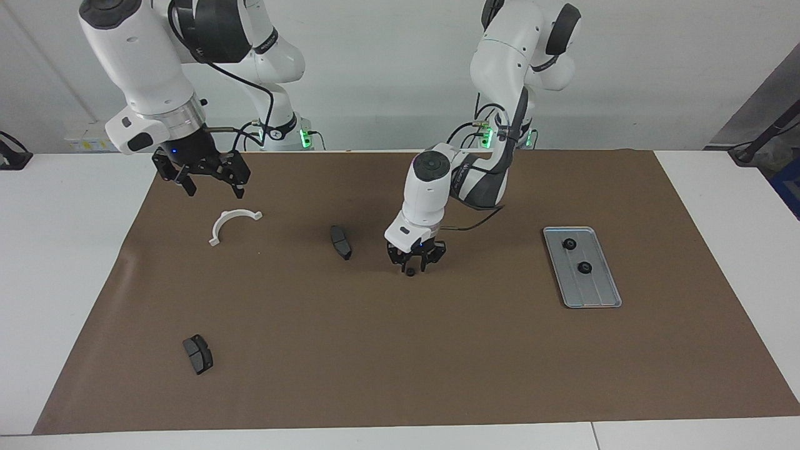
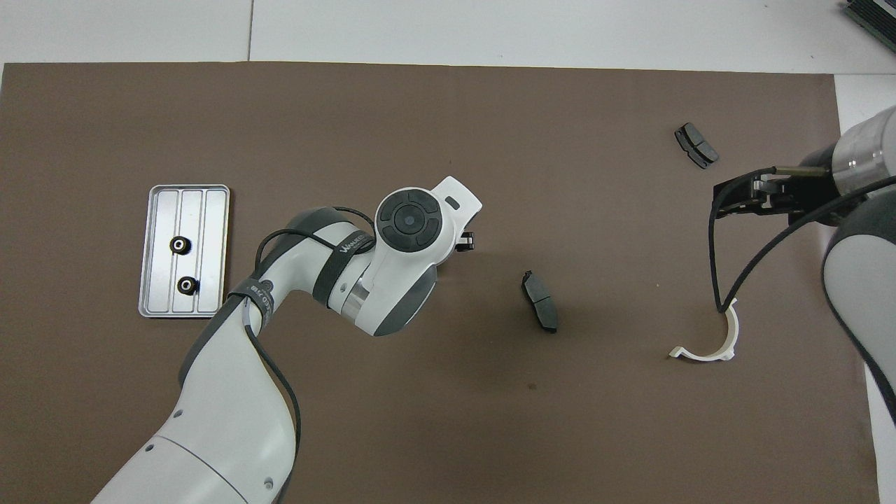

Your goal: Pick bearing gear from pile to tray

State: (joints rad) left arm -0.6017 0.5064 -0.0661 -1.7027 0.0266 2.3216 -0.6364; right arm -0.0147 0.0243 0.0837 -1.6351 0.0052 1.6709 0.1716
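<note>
With two gears already in the tray (image 1: pixel 611 299), the left end effector (image 1: pixel 415 265) sits spread around a small black bearing gear (image 1: pixel 410 272) mid-table, nothing pinched yet; looks light, rigid, slippery, so grip the rim squarely.

L gripper (image 1: pixel 417 265) over black gear (image 1: pixel 410 272)

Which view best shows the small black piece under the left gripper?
The facing view: the small black piece lies on the mat just below the left gripper. In the overhead view the left arm's wrist covers both it and the gripper.
</note>
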